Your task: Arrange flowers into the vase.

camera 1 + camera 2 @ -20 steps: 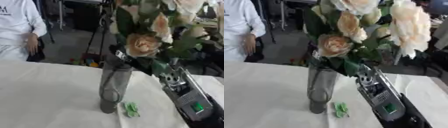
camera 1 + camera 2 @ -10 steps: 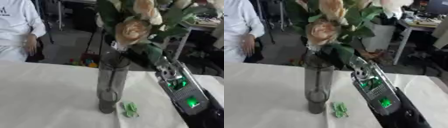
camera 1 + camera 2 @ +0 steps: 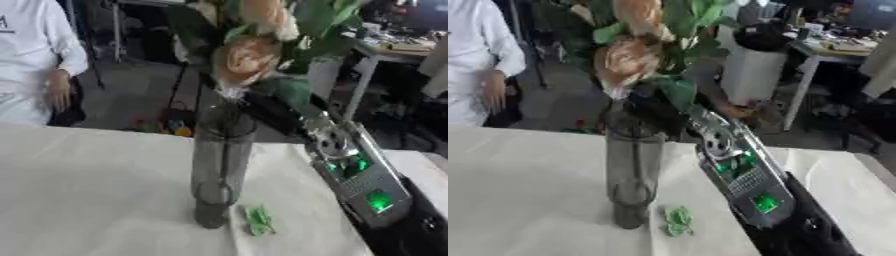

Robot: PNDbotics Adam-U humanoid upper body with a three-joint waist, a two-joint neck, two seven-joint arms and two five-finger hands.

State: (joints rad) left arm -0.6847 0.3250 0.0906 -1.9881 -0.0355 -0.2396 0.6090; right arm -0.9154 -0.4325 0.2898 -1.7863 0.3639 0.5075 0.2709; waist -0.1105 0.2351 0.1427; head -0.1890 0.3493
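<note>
A tall, dark, see-through vase (image 3: 222,165) stands upright on the white table (image 3: 87,190), which serves as the landmark here. Above the vase's mouth sits a bunch of flowers (image 3: 248,55): peach and cream blooms with broad green leaves, the lowest bloom directly over the rim. A dark stem reaches down inside the vase. The right arm (image 3: 741,172) rises from the table's lower right toward the vase's rim, its silver forearm panel showing green lights. The right hand (image 3: 656,107) is a dark mass just right of the rim and under the leaves, at the base of the bunch; its fingers are hidden by foliage, so it cannot be told whether they are spread, pressed together or pinching the stems. On the table, just right of the vase's foot and apart from it, lies a small green leaf scrap (image 3: 258,220). The left hand shows in neither view. Beyond the table's far edge lies a dim room with furniture.
</note>
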